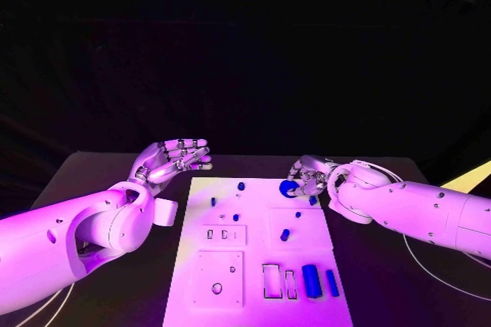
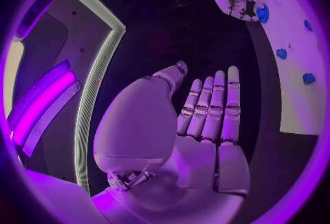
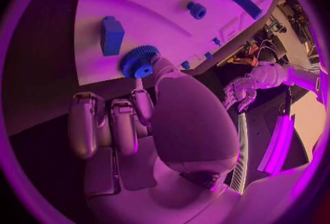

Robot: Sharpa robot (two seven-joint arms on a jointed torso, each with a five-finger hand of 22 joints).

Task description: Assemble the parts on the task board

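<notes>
Head view: the right hand (image 1: 310, 176) pinches a blue gear (image 1: 289, 189) over the board (image 1: 256, 298) at its 1 o'clock corner. The left hand (image 1: 174, 159) hovers spread and empty beside the 11 o'clock corner.

Left wrist view: its fingers (image 2: 214, 104) lie straight, side by side, above the table.

Right wrist view: fingertips meet the gear's toothed rim (image 3: 139, 61). It looks stiff, light and small, best pinched by that rim.

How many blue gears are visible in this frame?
1. The blue gear is at the far right of the task board, pinched by the right hand. Others could be hidden behind the hand.
</notes>
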